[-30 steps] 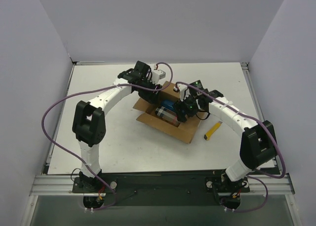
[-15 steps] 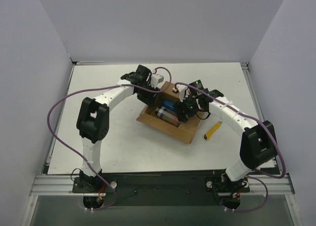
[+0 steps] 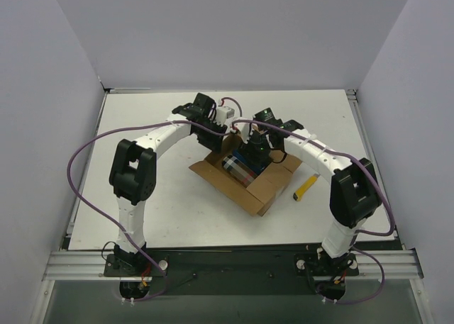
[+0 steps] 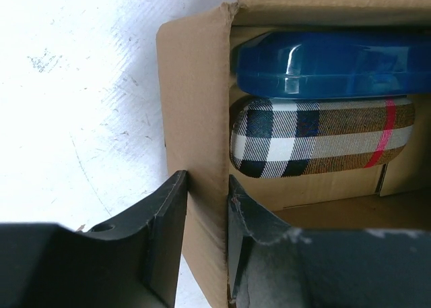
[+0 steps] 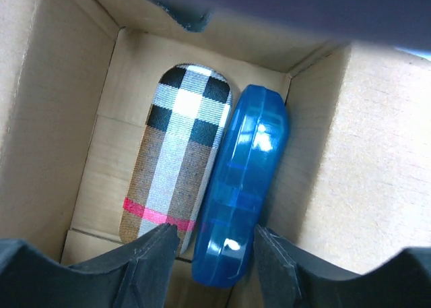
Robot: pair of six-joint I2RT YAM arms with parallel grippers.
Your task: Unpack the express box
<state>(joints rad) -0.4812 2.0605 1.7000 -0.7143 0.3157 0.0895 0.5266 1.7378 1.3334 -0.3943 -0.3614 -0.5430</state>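
The express box (image 3: 259, 189) is a brown carton lying open in the middle of the table with its flaps spread. Inside lie a blue glossy case (image 5: 246, 180) and a plaid case (image 5: 178, 160) side by side; both also show in the left wrist view, blue (image 4: 330, 64) and plaid (image 4: 316, 136). My left gripper (image 4: 207, 187) is shut on the box's upright side wall (image 4: 195, 106), at the box's far corner in the top view (image 3: 225, 134). My right gripper (image 5: 215, 244) is open inside the box, its fingers either side of the blue case's near end; in the top view (image 3: 250, 159) it hides part of the blue case.
A small yellow utility knife (image 3: 306, 188) lies on the white table (image 3: 142, 196) just right of the box. Grey walls stand on the left, back and right. The box's inner walls close in on both sides of the right gripper.
My right arm has swung left and its gripper has come over the box's inside. The box has turned and shifted slightly left. My left gripper still holds the box wall.
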